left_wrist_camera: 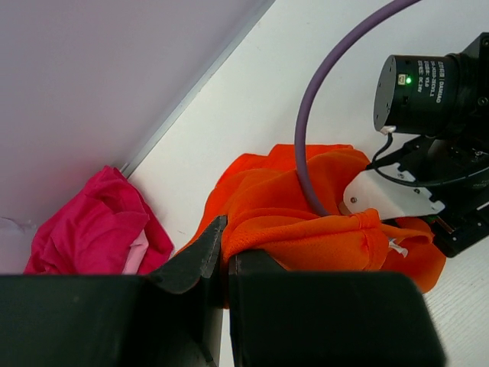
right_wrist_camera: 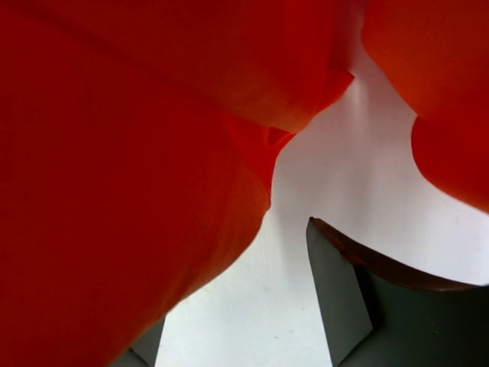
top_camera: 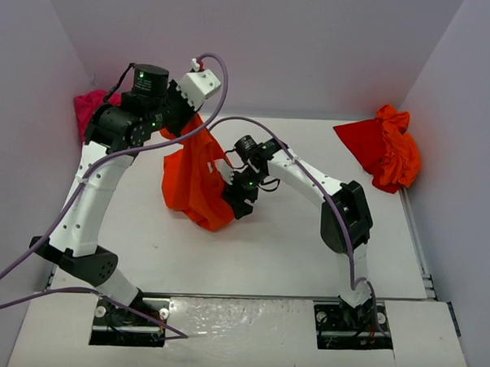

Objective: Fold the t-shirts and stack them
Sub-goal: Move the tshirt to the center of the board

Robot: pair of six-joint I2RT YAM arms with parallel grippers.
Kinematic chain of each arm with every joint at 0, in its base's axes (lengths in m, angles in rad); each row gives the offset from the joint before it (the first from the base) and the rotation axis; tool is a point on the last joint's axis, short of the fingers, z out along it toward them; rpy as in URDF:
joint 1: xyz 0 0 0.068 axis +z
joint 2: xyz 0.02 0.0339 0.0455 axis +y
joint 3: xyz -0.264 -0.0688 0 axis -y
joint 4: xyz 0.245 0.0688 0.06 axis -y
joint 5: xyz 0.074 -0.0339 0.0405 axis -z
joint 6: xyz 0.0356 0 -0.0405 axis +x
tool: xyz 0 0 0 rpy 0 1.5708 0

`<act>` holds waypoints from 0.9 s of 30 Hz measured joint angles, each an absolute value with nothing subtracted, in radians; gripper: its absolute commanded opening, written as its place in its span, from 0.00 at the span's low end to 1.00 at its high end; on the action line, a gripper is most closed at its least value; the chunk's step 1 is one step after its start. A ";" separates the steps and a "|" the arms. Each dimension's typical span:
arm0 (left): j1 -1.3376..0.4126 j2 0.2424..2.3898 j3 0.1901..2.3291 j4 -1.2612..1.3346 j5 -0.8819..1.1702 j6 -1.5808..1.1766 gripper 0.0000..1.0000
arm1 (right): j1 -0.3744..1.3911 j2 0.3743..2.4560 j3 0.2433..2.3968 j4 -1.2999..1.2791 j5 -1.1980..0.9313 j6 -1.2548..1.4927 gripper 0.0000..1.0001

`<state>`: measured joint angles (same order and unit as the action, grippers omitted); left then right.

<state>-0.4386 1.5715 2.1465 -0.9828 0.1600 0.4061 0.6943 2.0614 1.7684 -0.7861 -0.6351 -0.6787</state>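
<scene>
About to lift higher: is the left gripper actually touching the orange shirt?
Touching. The left wrist view shows the left gripper pinched shut on a fold of the orange shirt, with cloth caught between its fingertips.

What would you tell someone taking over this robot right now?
The left tool is shut on a bright orange cloth t-shirt, which hangs from it over the white table.
The right tool is open, right beside that hanging shirt.
A crumpled magenta pink t-shirt lies in the far left corner. A red t-shirt and a second orange t-shirt are heaped far right.
Done: nothing folded or stacked. Left: everything.
</scene>
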 measured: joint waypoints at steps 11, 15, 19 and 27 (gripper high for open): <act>-0.426 1.567 2.103 -0.971 0.159 0.393 0.00 | 0.727 2.158 1.835 -0.789 -0.630 -0.664 0.01; -0.423 1.565 2.098 -0.966 0.159 0.392 0.00 | 0.727 2.158 1.833 -0.783 -0.610 -0.655 0.39; -0.423 1.564 2.098 -0.961 0.158 0.391 0.00 | 0.727 2.158 1.830 -0.774 -0.595 -0.643 0.70; -0.384 1.532 2.000 -0.905 0.111 0.373 0.00 | 0.695 2.066 1.728 -0.748 -0.595 -0.639 0.73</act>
<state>-0.3837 1.5323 2.0002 -0.9052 0.1113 0.3727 0.6954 2.0657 1.7280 -0.7485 -0.5953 -0.6394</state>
